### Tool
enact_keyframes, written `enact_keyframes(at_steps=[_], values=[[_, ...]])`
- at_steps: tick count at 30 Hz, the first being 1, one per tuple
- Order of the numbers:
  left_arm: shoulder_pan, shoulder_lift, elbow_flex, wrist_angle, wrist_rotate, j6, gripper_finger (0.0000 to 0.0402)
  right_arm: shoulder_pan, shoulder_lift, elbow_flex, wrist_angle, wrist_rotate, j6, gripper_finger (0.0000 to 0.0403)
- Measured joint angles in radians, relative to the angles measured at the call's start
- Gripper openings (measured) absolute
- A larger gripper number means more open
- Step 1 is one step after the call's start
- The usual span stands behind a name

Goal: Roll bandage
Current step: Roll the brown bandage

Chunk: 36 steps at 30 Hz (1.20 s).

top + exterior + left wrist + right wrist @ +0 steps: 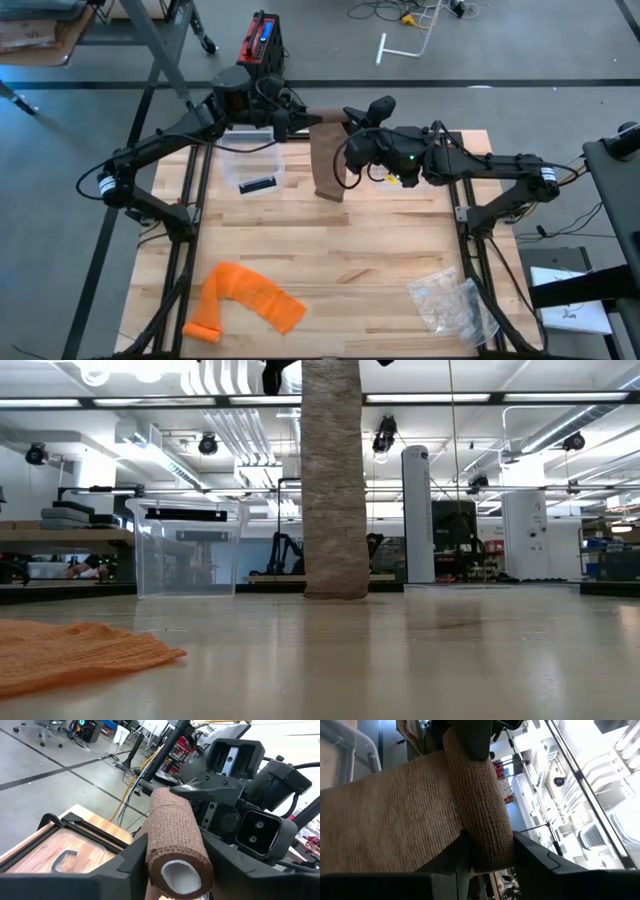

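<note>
I have both tools clamped on the brown bandage roll [175, 845], left tool [172, 862] and right tool [487, 850]. I'd turn slowly, keeping the hanging tail [333, 490], probably grazing the bench [330, 260], taut.

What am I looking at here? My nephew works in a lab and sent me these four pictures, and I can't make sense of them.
Two robot arms work at a wooden table. One picture looks down from above, one looks level across the tabletop, and two come from cameras on the arms' wrists. Both the left gripper and the right gripper clamp a brown bandage roll, held up in the air; its loose tail hangs down to the table. Also on the table: an orange bandage, a clear plastic box and a crumpled clear bag.
</note>
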Motion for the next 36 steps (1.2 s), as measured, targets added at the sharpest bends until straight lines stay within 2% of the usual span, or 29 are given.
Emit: enact_keyframes(at_steps=[5,10,16,20,24,28,33,36], values=[[0.000,0.000,0.000,0.001,-0.003,0.044,0.0104,0.000,0.000,0.000,-0.003,0.000,0.058,0.0134],[0.000,-0.001,-0.001,0.005,-0.005,0.093,0.0086,0.000,-0.005,0.000,-0.036,-0.003,0.160,0.0183],[0.001,-0.034,-0.003,0.018,-0.006,0.240,0.0085,0.014,-0.019,0.085,-0.278,-0.036,0.419,0.0262],[-0.009,-0.062,-0.001,0.017,-0.003,0.420,0.0085,0.015,-0.043,0.174,-0.444,-0.217,0.610,0.0312],[-0.038,-0.070,-0.001,0.004,-0.001,0.577,0.0084,0.015,-0.075,0.251,-0.469,-0.417,0.709,0.0344],[-0.060,-0.075,-0.001,0.011,0.003,0.652,0.0084,0.010,-0.080,0.302,-0.456,-0.499,0.741,0.0347],[-0.087,-0.075,-0.001,0.011,0.033,0.687,0.0084,-0.015,-0.077,0.287,-0.397,-0.625,0.782,0.0336],[-0.097,-0.075,-0.001,0.012,0.034,0.700,0.0084,-0.031,-0.077,0.265,-0.359,-0.663,0.792,0.0327]])
